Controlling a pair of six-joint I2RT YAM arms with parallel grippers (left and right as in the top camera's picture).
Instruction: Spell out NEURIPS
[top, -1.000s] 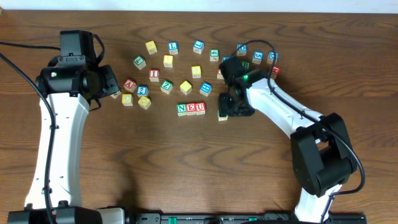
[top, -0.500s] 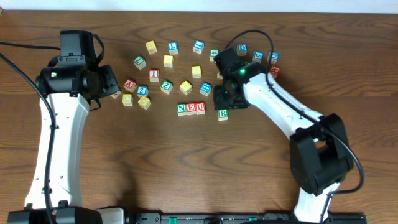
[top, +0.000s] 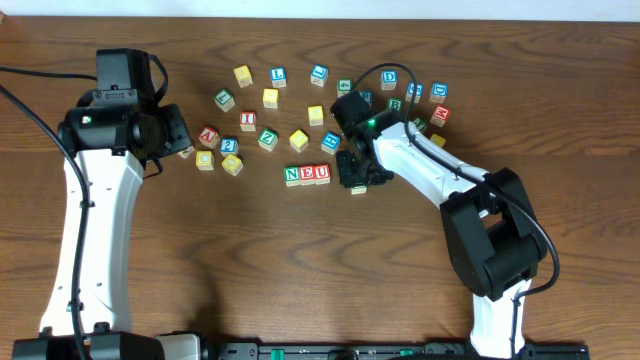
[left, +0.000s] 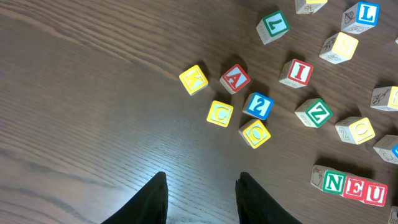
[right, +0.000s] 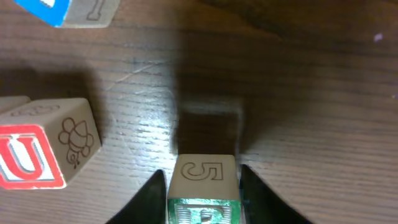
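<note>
Dark wood-grain tabletop (top: 300, 270) lies bare across its near half, while loose alphabet cubes (top: 270, 98) crowd the far side. At centre stands the N-E-U row (top: 307, 174). The right fingers (right: 154, 205) are closed on a green-faced cube (right: 203, 180), its side stamped 5, just right of the red U (right: 28, 158) and apart from it. The left fingers (left: 155, 205) hover parted and empty over bare wood.

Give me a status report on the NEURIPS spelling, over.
Left gripper open, empty. Right gripper closed on green cube, a gap away from red U. Nothing in that gap.
</note>
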